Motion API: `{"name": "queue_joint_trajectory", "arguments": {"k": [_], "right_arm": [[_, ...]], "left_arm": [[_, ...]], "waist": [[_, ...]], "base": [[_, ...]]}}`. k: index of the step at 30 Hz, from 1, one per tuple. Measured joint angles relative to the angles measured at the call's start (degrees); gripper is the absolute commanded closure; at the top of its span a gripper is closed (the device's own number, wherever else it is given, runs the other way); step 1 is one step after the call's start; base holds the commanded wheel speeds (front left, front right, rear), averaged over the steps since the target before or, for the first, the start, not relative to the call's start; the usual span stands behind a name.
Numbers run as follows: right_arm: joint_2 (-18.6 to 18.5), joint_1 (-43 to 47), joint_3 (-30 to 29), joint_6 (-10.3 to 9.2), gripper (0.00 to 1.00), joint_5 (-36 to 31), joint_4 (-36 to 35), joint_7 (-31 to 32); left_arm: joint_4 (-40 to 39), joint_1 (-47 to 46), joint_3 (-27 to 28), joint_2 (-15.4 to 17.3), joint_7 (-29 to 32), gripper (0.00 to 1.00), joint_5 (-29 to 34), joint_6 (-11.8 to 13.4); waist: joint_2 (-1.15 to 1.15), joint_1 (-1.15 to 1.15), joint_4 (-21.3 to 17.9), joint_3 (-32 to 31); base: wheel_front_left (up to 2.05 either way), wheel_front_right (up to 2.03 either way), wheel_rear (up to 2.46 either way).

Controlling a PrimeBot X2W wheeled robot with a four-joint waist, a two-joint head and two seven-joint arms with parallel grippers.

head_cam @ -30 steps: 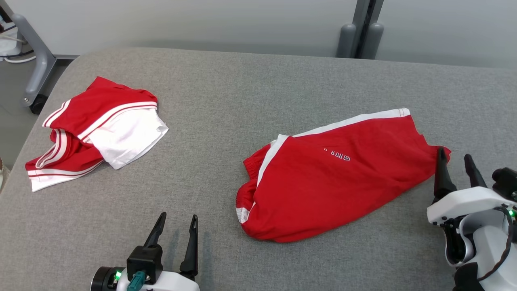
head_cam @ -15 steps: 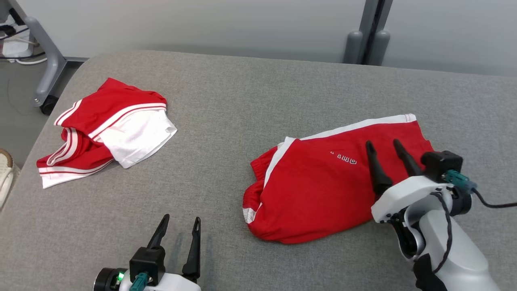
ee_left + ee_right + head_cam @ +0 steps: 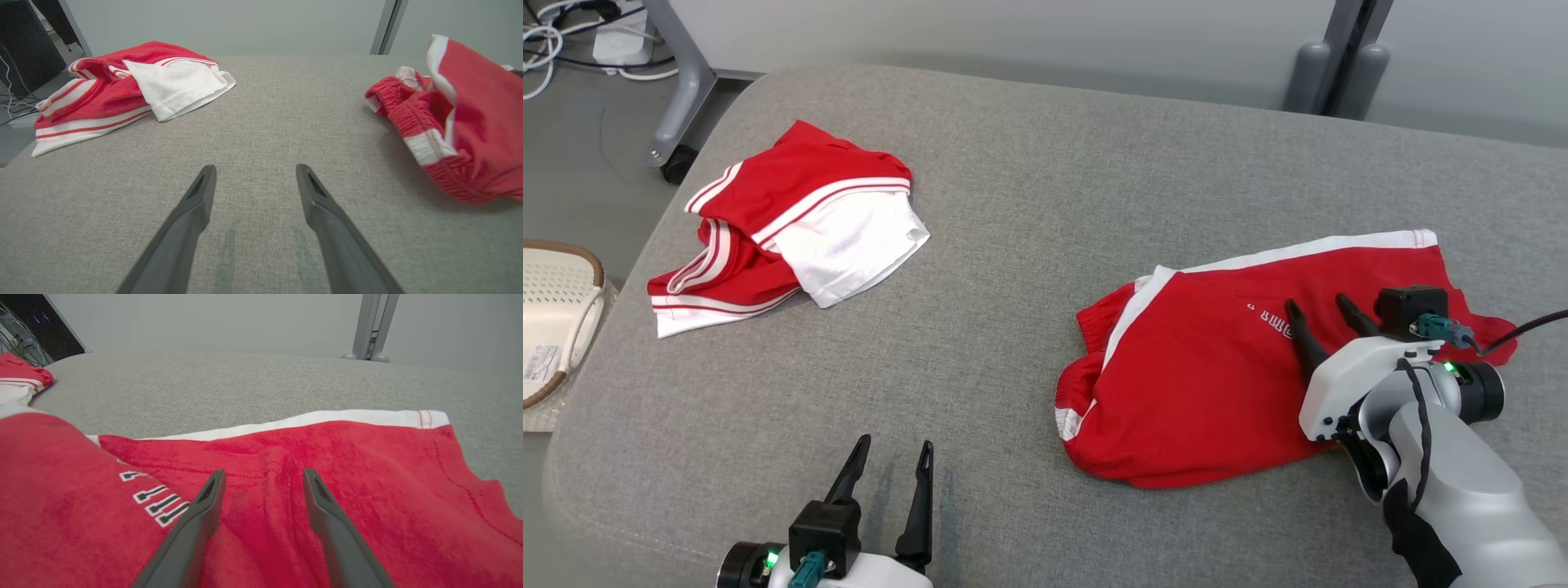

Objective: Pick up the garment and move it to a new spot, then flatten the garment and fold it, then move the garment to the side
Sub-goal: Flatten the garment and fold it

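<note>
A red garment (image 3: 1201,367) with a white side stripe and small lettering lies loosely folded on the right of the grey padded table (image 3: 1029,204). My right gripper (image 3: 1316,304) is open low over its right half, fingers either side of a seam, nothing between them. The right wrist view shows the red cloth (image 3: 347,465) spread under the open right gripper (image 3: 264,471). Near the front edge my left gripper (image 3: 895,445) stands open over bare table, well left of the garment. In the left wrist view the garment (image 3: 470,122) bunches at the right of the open left gripper (image 3: 256,167).
A second red and white garment (image 3: 792,220) lies crumpled at the table's far left. A pale mesh basket (image 3: 556,310) stands on the floor beyond the left edge. A grey frame leg (image 3: 678,106) and cables sit at the back left, two grey posts (image 3: 1331,77) at the back right.
The camera has turned, so everything sits further right. My right gripper has come in from the garment's right corner to above its right half. The left gripper has moved slightly left.
</note>
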Motion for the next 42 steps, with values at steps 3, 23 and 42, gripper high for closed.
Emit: {"name": "queue_joint_trajectory", "arguments": {"k": [3,23,42], "right_arm": [[0.04,-1.03,0.29,0.00,0.62,-0.30,2.13,-0.01],[-1.43,13.99,-11.41,0.00,1.00,2.71,-28.04,-1.19],[1.93,29.03,-19.17,0.00,0.00,-3.34,-28.69,-1.19]], "left_arm": [[-0.13,-0.10,-0.19,-0.02,-0.01,0.00,-0.25,0.04],[-1.09,-0.59,0.91,-0.03,-0.01,0.00,0.04,-0.01],[0.46,-0.35,-2.07,-0.02,-0.01,0.00,-3.93,-3.09]], "waist": [[0.00,0.00,0.52,0.69],[0.00,0.00,-8.49,-2.02],[0.00,0.00,-15.05,-6.73]], "base": [[0.00,0.00,0.00],[0.00,0.00,0.00],[0.00,0.00,0.00]]}}
